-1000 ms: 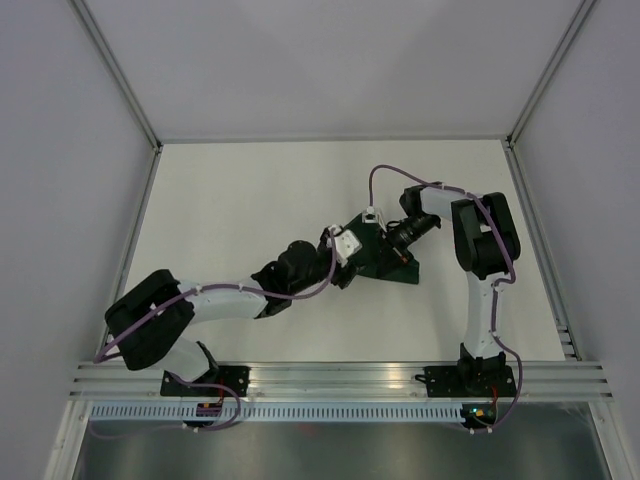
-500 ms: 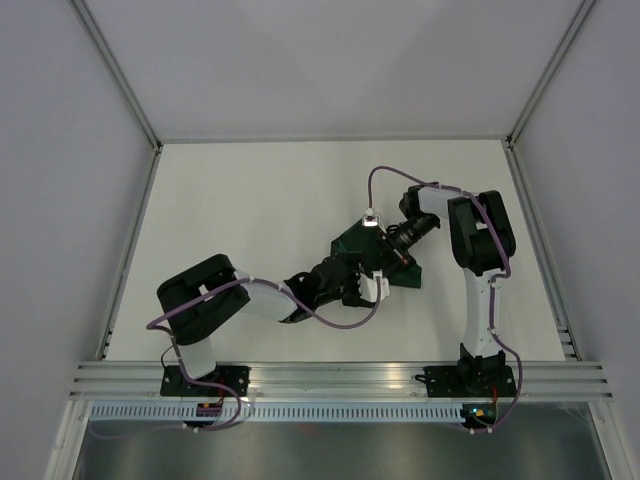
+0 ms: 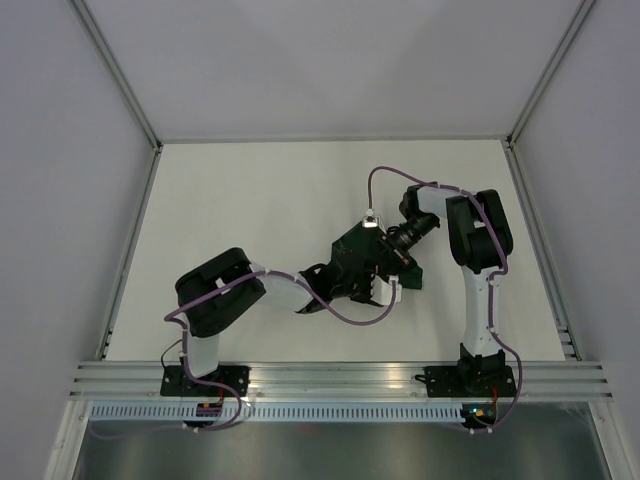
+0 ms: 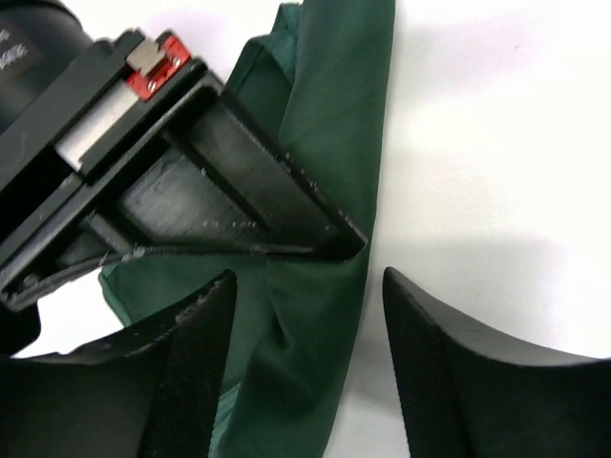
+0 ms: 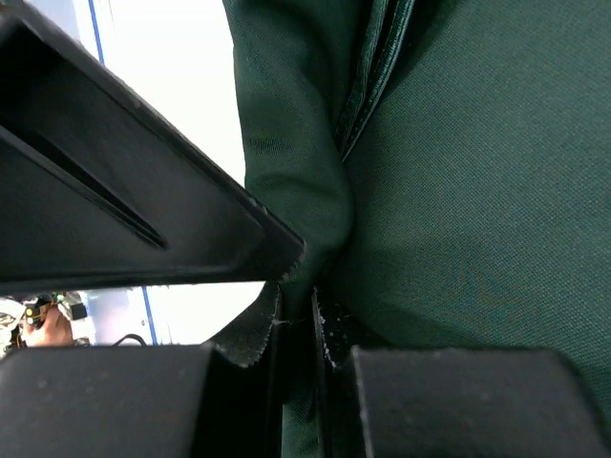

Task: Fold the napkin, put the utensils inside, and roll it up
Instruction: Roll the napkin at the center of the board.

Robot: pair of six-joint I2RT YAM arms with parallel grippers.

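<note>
The napkin [image 4: 329, 143] lies right of centre on the table [image 3: 250, 200], a broad, partly folded green cloth with folds running along it. No utensils show in any view; if they are inside the cloth, the pictures cannot say.

And the right gripper [image 5: 307, 303] has it: jaws nearly together, a ridge of green cloth nipped between the tips, pinning the napkin down from the far side. The left gripper [image 4: 307, 334] comes in from the near side, jaws well apart, straddling the napkin's right edge with nothing in its grasp, its fingers [image 4: 181, 382] clear of the cloth.

Here is the danger. The two tools are crowded on one small patch of fabric. If the left jaws close here, they could catch the right finger as well as the cloth. A tug from the left could also drag the fold out of the right pinch and let the napkin spring loose, spilling anything tucked inside.

Against a second ago, the left arm has pulled its elbow in toward the centre, and its gripper has dropped lower at the near edge of the napkin. The right arm has barely shifted.
</note>
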